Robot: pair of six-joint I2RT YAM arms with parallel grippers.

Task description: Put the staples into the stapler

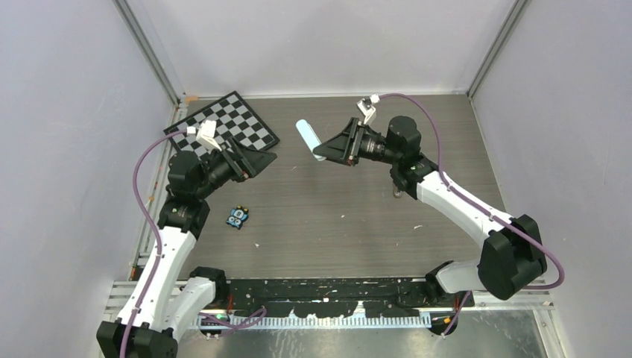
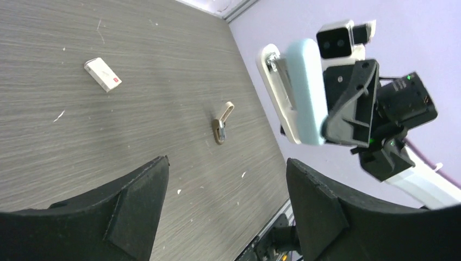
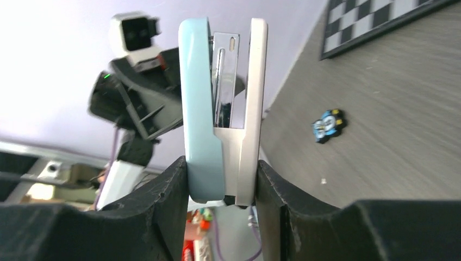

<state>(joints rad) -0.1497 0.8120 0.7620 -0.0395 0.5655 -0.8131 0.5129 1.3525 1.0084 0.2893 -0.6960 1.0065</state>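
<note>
Right gripper [image 3: 222, 179] clamps the pale-blue-and-white plastic stapler [image 3: 197, 109], probably light, stiff and slippery, at its hinge end; left gripper [image 2: 225, 185] gapes wide, empty.

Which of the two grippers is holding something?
The right gripper: it clamps the pale blue and white stapler. The left gripper is open and holds nothing.

White arm links [image 1: 170, 252], black joints [image 1: 510, 257], purple cables [image 1: 136, 181].
</note>
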